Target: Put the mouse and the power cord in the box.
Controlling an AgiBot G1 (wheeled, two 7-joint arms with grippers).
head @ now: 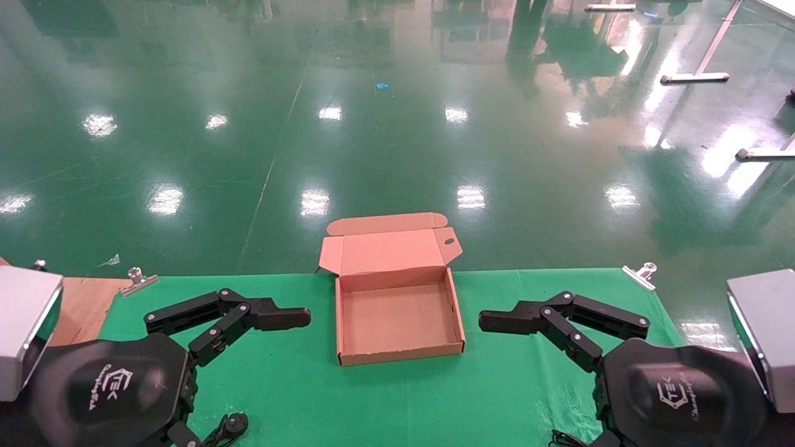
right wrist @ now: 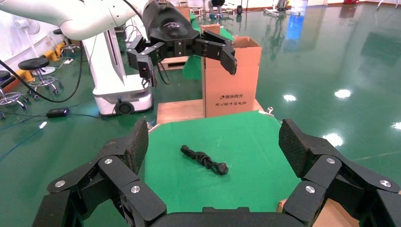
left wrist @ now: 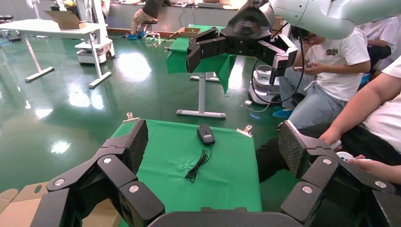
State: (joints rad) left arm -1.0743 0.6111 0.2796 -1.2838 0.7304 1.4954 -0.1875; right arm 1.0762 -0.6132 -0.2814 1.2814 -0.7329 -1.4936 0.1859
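Note:
The brown cardboard box lies open and empty at the middle of the green table, its lid flap folded back. The black mouse rests near the table's right end with its thin cable looped beside it; in the head view only a bit of cable shows. The bundled power cord lies at the left end, its round plug about midway between the front and far edges. My left gripper hovers left of the box, open and empty. My right gripper hovers right of the box, open and empty.
Metal clips pin the cloth at the far corners. A wooden board and a tall carton sit past the left end. Seated people are close to the right end. The green floor lies beyond the far edge.

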